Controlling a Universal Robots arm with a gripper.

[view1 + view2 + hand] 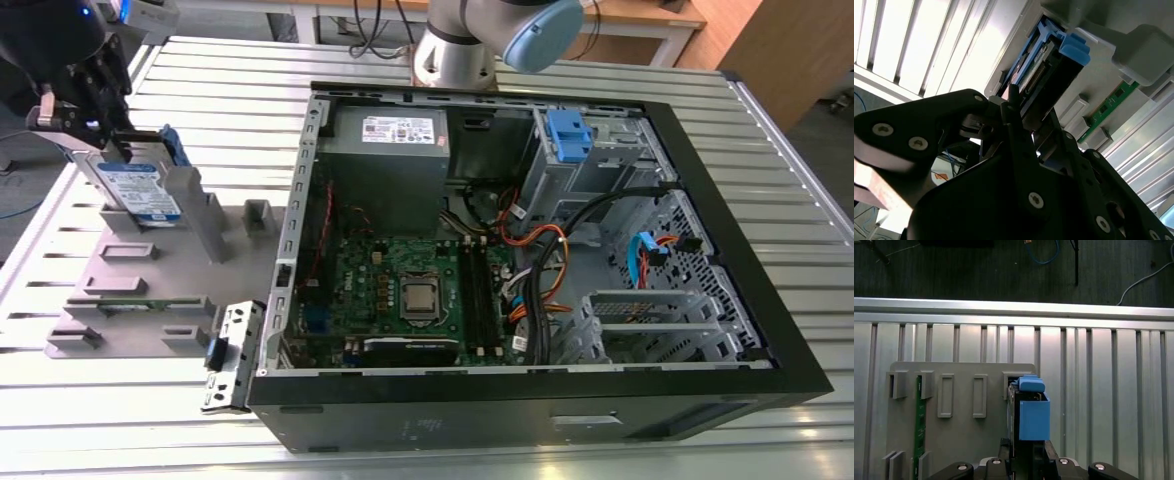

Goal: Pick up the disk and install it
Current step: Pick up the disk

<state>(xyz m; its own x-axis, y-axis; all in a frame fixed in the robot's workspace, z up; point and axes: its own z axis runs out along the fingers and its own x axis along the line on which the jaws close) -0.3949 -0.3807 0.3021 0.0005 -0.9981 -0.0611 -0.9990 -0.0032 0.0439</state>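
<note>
The end effector (118, 148) sits at 10 o'clock in the exterior view, over the grey fixture (134, 290) on the slatted counter (787, 150). Its fingers (1015, 112) are narrowly spread and pressed against both faces of the disk (140, 195) (gripped at the upper end). The disk stands on edge, slightly tilted, with its lower end in a fixture slot. In both wrist views its blue rail (1033, 415) runs between the fingers. The open computer case (534, 410) lies at 3 o'clock from the fixture, well apart from the disk.
</note>
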